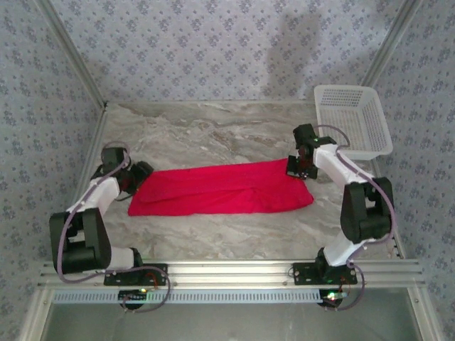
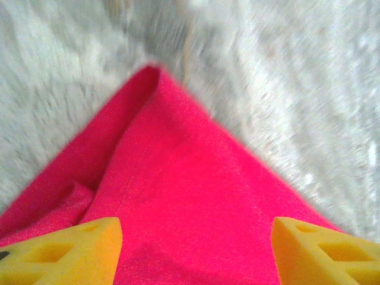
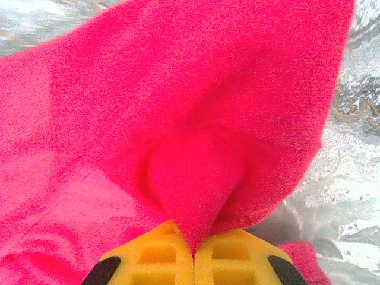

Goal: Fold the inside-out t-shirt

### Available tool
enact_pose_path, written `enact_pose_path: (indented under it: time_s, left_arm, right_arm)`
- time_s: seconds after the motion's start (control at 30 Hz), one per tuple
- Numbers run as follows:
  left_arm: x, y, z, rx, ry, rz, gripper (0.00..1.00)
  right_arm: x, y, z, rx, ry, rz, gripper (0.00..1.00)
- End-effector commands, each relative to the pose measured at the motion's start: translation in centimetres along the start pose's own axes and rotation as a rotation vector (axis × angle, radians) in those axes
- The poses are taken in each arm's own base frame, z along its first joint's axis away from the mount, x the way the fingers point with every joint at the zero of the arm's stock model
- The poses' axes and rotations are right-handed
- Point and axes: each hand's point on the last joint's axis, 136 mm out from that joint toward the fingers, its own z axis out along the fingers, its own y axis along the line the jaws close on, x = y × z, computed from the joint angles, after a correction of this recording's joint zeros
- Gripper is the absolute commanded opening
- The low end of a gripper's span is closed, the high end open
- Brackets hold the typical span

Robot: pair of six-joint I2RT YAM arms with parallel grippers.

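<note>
Inside-out t-shirt sits pinched in the clenched right jaws, its opposite corner beneath the spread left jaws.

I work in a lab test cell built for robot trials. My left arm and right arm are bolted to a slotted aluminium rail at the near edge. Bare metal struts frame the cell. Walls of pale blue patterned sheet close it on three sides like a backdrop. The surface wears a grey marble print. Loose cables loop along my arms, small lights glow at the bases, and a white plastic basket sits at the far right corner.
</note>
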Motion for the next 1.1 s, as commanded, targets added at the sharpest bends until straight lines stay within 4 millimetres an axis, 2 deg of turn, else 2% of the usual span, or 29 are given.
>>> enact_pose_path:
  time_s: [0.0, 0.13, 0.33, 0.5, 0.57, 0.67, 0.77, 0.83, 0.87, 0.93, 1.0, 1.07]
  left_arm:
    - [-3.0, -1.4, -3.2, 0.001, -0.077, 0.035, 0.68]
    - [-4.0, -1.1, -3.6, 0.030, -0.085, -0.005, 0.68]
    - [-5.1, 1.1, -3.7, 0.054, -0.063, -0.147, 0.68]
    - [-5.7, 3.0, -3.7, 0.050, -0.034, -0.243, 0.68]
    - [-5.9, 3.7, -3.6, 0.052, -0.024, -0.278, 0.68]
    - [-6.1, 4.9, -3.2, 0.037, -0.012, -0.326, 0.67]
    - [-5.9, 5.6, -2.8, 0.036, 0.005, -0.354, 0.67]
    - [-5.9, 5.9, -2.8, 0.032, 0.007, -0.366, 0.67]
    - [-5.8, 6.1, -2.8, 0.029, 0.008, -0.367, 0.67]
    - [-5.9, 6.1, -2.9, 0.028, 0.002, -0.365, 0.67]
    - [-5.9, 6.2, -3.2, 0.027, -0.010, -0.359, 0.67]
    - [-5.9, 6.1, -3.5, 0.026, -0.023, -0.341, 0.67]
  right_arm:
    - [-0.2, 3.2, -3.6, -0.054, -0.061, -0.050, 0.00]
    - [0.1, 8.2, -6.8, -0.111, -0.116, -0.114, 0.00]
    - [1.0, 18.4, -12.1, -0.285, -0.204, -0.227, 0.00]
    - [2.6, 27.2, -14.3, -0.418, -0.227, -0.338, 0.00]
    - [3.6, 30.7, -14.4, -0.460, -0.222, -0.382, 0.00]
    - [5.4, 35.6, -13.7, -0.515, -0.189, -0.451, 0.00]
    - [7.2, 39.5, -11.6, -0.539, -0.147, -0.503, 0.00]
    - [8.3, 42.1, -9.5, -0.562, -0.114, -0.522, 0.00]
    - [8.8, 43.1, -8.4, -0.573, -0.097, -0.528, 0.03]
    - [10.0, 45.0, -5.6, -0.588, -0.040, -0.530, 0.24]
    - [10.9, 46.2, -4.2, -0.613, 0.038, -0.497, 0.46]
    - [11.0, 46.6, -4.7, -0.632, 0.072, -0.487, 0.53]
